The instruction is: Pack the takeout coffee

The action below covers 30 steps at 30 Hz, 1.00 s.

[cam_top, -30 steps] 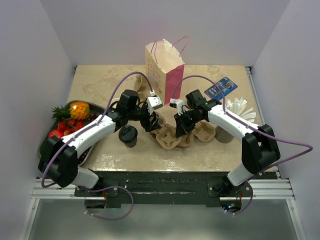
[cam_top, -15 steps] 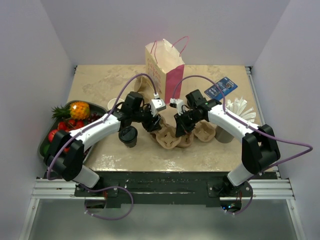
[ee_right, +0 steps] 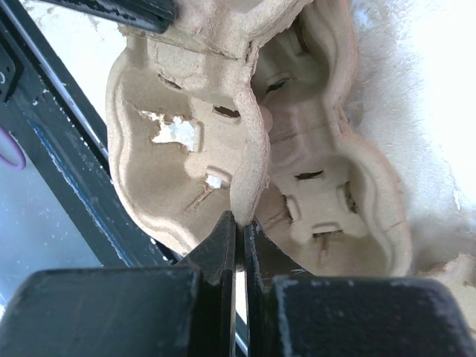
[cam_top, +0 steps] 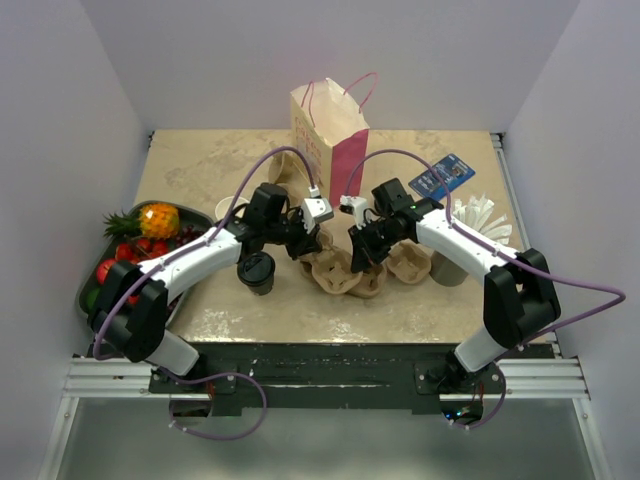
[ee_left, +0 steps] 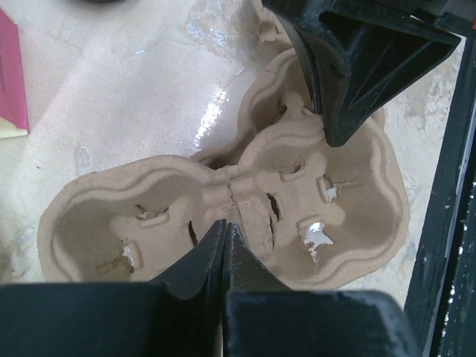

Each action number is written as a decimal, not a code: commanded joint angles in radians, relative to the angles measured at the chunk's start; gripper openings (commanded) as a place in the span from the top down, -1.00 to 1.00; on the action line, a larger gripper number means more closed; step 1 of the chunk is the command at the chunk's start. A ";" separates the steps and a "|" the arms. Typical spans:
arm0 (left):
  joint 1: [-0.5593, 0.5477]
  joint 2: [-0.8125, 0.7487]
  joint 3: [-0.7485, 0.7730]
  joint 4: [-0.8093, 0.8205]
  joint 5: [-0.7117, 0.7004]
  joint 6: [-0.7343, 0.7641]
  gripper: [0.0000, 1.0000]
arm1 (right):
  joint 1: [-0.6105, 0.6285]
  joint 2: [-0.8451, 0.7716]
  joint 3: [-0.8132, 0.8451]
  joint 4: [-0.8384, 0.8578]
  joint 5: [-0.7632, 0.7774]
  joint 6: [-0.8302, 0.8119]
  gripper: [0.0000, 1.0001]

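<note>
The takeout coffee (cam_top: 256,271), a small cup with a black lid, stands upright on the table left of centre, untouched. Right of it lies a brown pulp cup carrier (cam_top: 340,278). My left gripper (cam_top: 307,243) is shut on the carrier's (ee_left: 312,186) near rim at its middle ridge, fingertips (ee_left: 236,236) pressed together. My right gripper (cam_top: 361,257) is shut on the opposite rim of the same carrier (ee_right: 186,126), which is tilted up off a second carrier (ee_right: 335,208) lying under it. The right finger (ee_left: 349,67) shows at the top of the left wrist view.
A pink and cream paper bag (cam_top: 328,135) stands open at the back centre. A dark tray of fruit (cam_top: 137,245) sits at the left edge. A grey cup (cam_top: 449,270), white folded items (cam_top: 481,216) and a blue card (cam_top: 442,175) lie on the right.
My left gripper has closed from wide open onto the carrier's rim, after the arm lowered a little. The right gripper has kept its hold and place.
</note>
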 commanded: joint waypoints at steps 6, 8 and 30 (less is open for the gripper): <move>0.027 -0.036 0.056 0.004 -0.030 0.038 1.00 | -0.005 -0.024 0.006 -0.018 0.041 -0.019 1.00; 0.036 -0.056 0.082 0.003 0.005 0.035 1.00 | -0.008 -0.022 0.006 -0.028 0.051 -0.031 1.00; 0.051 -0.067 -0.021 0.064 -0.001 -0.115 -0.11 | -0.020 -0.014 0.023 -0.041 0.074 -0.050 1.00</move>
